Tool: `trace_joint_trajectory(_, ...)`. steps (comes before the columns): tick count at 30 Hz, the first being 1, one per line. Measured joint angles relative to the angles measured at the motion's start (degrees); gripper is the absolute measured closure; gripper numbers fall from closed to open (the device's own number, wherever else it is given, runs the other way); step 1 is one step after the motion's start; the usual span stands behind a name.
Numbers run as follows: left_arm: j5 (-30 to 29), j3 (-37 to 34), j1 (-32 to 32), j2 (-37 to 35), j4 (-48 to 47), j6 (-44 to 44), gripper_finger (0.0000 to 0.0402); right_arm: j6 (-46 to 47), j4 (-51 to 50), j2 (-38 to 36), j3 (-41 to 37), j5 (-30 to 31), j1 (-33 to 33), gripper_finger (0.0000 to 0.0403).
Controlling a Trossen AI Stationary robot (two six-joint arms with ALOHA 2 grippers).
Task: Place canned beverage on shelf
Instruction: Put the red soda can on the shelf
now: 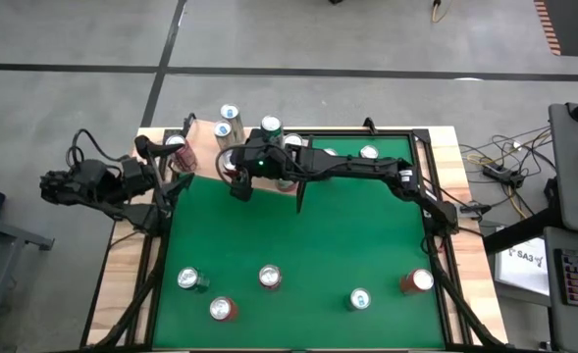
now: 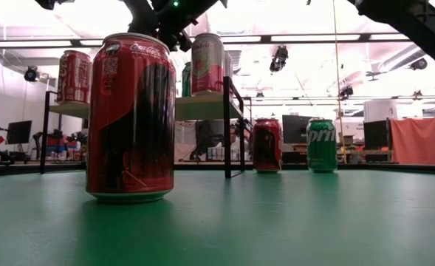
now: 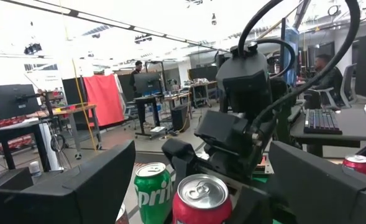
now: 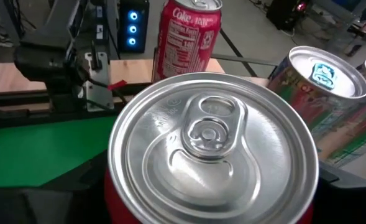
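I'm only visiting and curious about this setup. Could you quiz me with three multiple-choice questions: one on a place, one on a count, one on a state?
1. Seen from above, where is the flat pale wood-grain shelf?
A. upper left
B. lower right
C. centre
2. How many round metal drink cans stand on the lower half of the green felt table?
A. two
B. five
C. eight
3. The left pincer is:
A. open, empty
B. clamped on something
C. out of sight

1 A: the high view shows it in that corner.
2 B: five lids show there.
3 A: its fingers stand wide apart with nothing between them.
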Motion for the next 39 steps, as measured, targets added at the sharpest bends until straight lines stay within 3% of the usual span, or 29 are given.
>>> trace_joint_trajectory(10, 0.02, -0.15, 0.00, 0.02, 0.57, 0.44, 0.0047, 5.93, 0.45, 0.00, 0.00, 4.62, 1.04, 0.0120)
trace_joint_trajectory(16, 0.02, -0.15, 0.00, 0.04, 0.57, 0.46, 0.0047, 4.51, 0.18, 0.00, -0.37, 8.42, 2.08, 0.0120)
trace_joint_trajectory(39, 0.04, -0.15, -0.01, 0.04, 0.48, 0.46, 0.0047, 3.84, 0.46, 0.19, -3.48, 8.61, 1.95, 0.0120)
